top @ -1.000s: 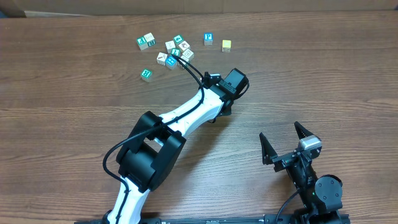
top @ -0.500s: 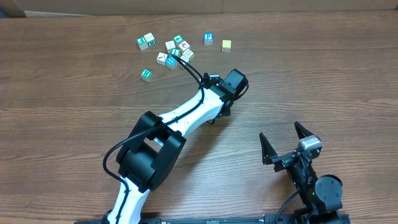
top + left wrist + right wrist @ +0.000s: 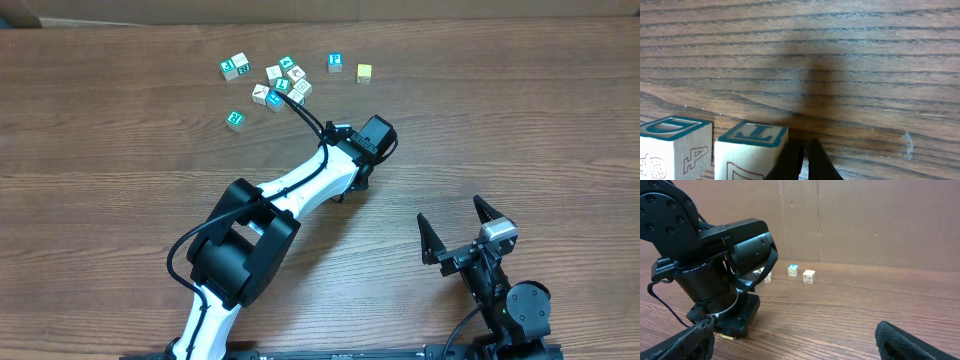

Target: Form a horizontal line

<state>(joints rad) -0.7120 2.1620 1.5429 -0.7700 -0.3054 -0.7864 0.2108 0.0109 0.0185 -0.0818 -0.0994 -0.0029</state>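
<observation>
A row of two whitish wooden letter cubes with teal tops [image 3: 747,152] sits mid-worktop, right beside the left gripper [image 3: 802,161]. Its black jaws are pressed together and hold nothing.

The left arm's wrist [image 3: 352,150] is seen shifted a little from the earlier overhead pictures, toward the left of the picture and slightly toward the near table edge, in small steps across the three pictures. The black block [image 3: 374,132] at its end has been carried along, so slightly more bare wood is shown between it and the yellow cube [image 3: 364,72]. The black cable [image 3: 308,112] looping off the wrist is bent a touch differently, and this change is only small.
</observation>
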